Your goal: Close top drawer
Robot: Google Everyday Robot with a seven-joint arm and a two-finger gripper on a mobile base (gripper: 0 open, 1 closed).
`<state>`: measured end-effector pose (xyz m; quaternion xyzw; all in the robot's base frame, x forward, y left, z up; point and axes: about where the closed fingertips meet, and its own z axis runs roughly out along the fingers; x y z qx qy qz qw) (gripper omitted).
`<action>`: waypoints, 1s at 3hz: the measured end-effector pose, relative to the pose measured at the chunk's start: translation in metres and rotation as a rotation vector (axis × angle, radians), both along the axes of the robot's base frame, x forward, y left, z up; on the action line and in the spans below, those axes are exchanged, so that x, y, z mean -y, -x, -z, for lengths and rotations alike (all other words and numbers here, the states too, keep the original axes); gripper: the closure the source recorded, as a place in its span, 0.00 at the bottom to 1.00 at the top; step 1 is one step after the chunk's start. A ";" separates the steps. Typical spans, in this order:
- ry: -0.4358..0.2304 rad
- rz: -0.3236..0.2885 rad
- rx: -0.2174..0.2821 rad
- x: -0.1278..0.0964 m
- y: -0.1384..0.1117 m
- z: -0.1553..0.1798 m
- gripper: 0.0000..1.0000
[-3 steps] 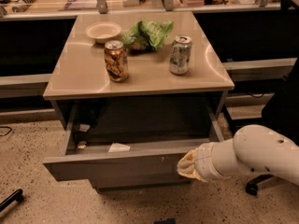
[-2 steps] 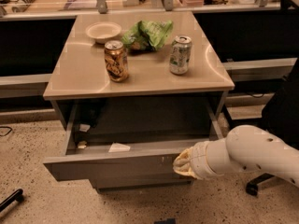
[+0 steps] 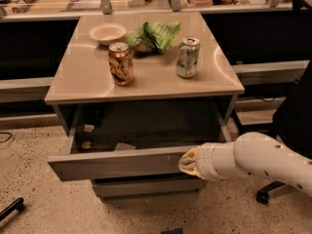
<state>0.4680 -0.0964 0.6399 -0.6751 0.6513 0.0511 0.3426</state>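
Observation:
The top drawer (image 3: 117, 164) of a small beige-topped cabinet stands pulled out toward me. It is wide, shallow and grey, with small white scuffs right of centre on its flat front. Inside lie a few small scraps. My gripper (image 3: 187, 162) comes in from the right on a thick white arm (image 3: 263, 161). Its tan tip rests against the right part of the drawer's front panel, by the scuffs.
On the cabinet top (image 3: 146, 77) stand a brown can (image 3: 121, 64), a silver-green can (image 3: 187, 57), a white bowl (image 3: 107, 33) and a green chip bag (image 3: 156, 35). A lower drawer front (image 3: 146, 186) sits below. A chair base (image 3: 265, 194) stands at right, a dark object (image 3: 12, 208) on the floor at left.
My gripper has slid a little to the left along the drawer's front panel. The drawer is pushed further in than before.

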 end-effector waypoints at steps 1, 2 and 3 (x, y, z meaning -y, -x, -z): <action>-0.031 0.034 0.070 0.001 -0.025 -0.006 1.00; -0.056 0.060 0.118 0.001 -0.054 -0.010 1.00; -0.067 0.074 0.140 -0.002 -0.082 -0.009 1.00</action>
